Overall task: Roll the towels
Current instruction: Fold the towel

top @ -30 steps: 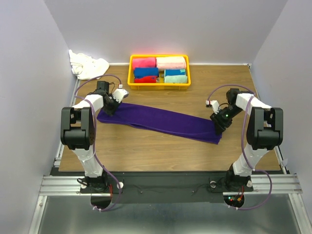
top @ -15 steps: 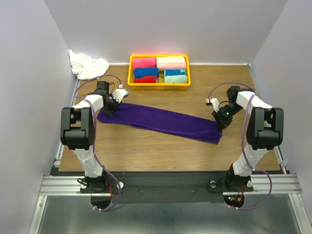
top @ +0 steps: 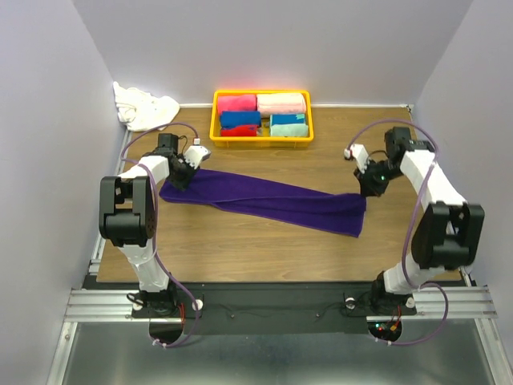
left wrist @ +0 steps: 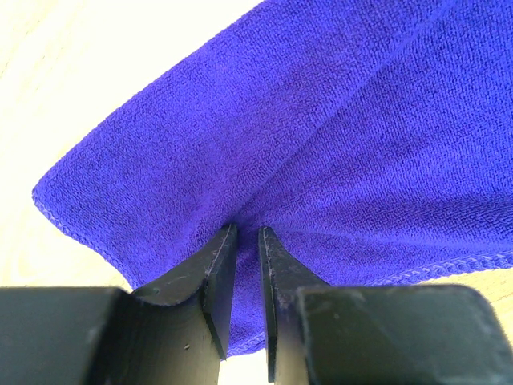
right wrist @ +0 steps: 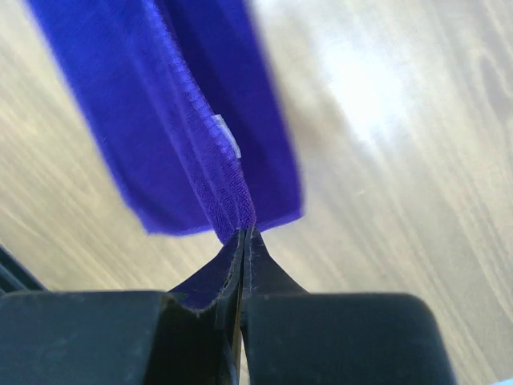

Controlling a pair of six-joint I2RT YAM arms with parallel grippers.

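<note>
Purple towel [top: 264, 200]: one long strip lying across the table [top: 264, 249] from ten o'clock to four o'clock. My right claw [right wrist: 243, 234] is pressed together on its hem at the three o'clock end, corner held up; I judge this keeps the strip taut. My left claw [left wrist: 244, 233] pinches a fold at the ten o'clock end as an anchor. Yellow basket [top: 215, 120], twelve o'clock: rolled towels [top: 280, 103]. White cloth [top: 144, 108], eleven o'clock corner.

Wooden table [top: 264, 249], yellow basket [top: 260, 139] at its far edge, metal rail [top: 96, 303] along the near edge
</note>
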